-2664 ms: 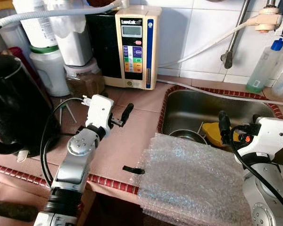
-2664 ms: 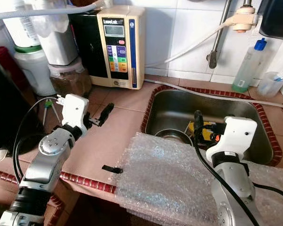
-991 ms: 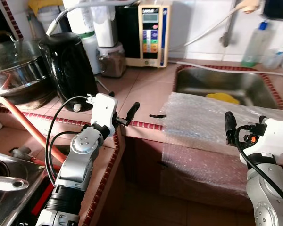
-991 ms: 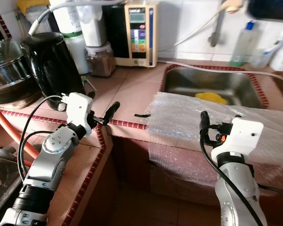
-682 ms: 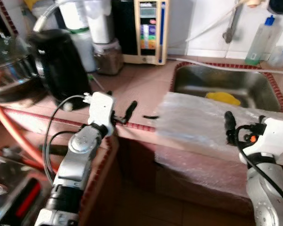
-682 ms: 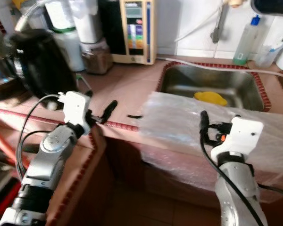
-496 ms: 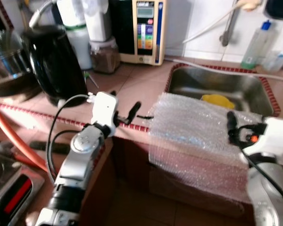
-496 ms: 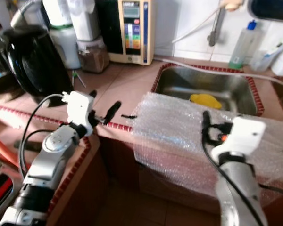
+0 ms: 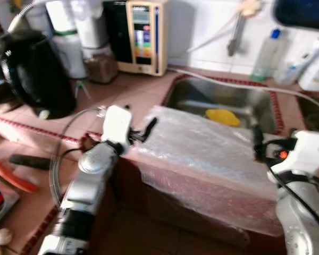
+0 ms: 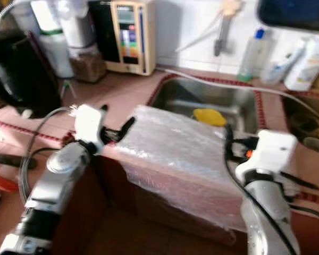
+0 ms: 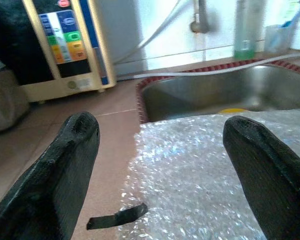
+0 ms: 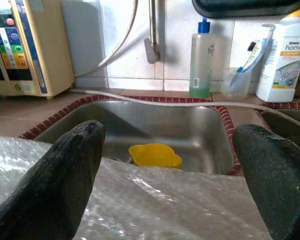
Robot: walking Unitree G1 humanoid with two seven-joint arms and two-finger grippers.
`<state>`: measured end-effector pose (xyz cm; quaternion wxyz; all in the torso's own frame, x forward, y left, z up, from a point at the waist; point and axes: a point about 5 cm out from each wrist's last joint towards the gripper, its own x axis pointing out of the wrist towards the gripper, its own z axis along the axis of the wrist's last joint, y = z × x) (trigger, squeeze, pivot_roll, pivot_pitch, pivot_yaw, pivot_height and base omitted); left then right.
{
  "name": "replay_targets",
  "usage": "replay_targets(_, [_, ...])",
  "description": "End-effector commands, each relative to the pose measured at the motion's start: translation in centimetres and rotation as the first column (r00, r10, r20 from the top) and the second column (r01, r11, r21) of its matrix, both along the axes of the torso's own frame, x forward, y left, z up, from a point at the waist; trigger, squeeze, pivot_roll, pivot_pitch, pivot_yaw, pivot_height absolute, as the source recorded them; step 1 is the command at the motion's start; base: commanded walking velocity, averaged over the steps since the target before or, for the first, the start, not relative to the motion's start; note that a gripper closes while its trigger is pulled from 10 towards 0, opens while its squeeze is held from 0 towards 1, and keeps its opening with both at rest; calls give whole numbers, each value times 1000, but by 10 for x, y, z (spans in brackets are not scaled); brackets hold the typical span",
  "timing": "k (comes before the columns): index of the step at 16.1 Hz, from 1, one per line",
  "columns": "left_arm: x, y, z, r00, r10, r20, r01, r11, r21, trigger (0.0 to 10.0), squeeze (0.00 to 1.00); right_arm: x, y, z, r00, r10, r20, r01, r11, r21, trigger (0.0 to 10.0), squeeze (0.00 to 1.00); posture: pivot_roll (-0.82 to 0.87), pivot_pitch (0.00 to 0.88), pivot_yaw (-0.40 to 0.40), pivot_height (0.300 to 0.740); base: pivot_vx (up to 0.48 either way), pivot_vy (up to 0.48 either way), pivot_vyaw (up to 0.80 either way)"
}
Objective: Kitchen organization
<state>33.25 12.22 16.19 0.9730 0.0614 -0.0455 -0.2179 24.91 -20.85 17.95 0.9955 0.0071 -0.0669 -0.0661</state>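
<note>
A sheet of bubble wrap (image 9: 202, 154) lies over the front of the sink (image 9: 186, 95) and hangs down over the counter edge. A yellow item (image 12: 155, 155) sits in the steel basin behind it. My left gripper (image 9: 143, 127) is open at the wrap's left edge, fingers (image 11: 75, 150) spread wide well above the counter, with nothing between them. My right gripper (image 9: 258, 146) is open over the wrap's right side, and its fingers (image 12: 75, 165) point toward the sink.
A beige water unit (image 9: 141, 34), a brown jar (image 9: 101, 66) and a black kettle (image 9: 29, 74) stand at the back left. Bottles (image 12: 200, 60) and a toothbrush cup (image 12: 238, 82) line the wall behind the sink. A hose (image 12: 165, 104) crosses its rim. A black strip (image 11: 115, 217) lies beside the wrap.
The whole view has swung right and blurred, so the camera moved. My left gripper now is in the air above the wrap's left edge. Both grippers stay open.
</note>
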Motion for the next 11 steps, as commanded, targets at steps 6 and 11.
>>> replay_targets(6, [0,-2,1,1000,-10,1,10,1000,8,10000,0,0,4,2,1000,6,14,-6,1000,-12,10000,0,35,0,54,740,0,-439,0])
replay_targets(11, [1,-1,-2,1000,3,0,-3,1000,26,10000,0,-1,6,-1,1000,10,11,-10,1000,-3,10000,0,34,0,56,740,0,-433,0])
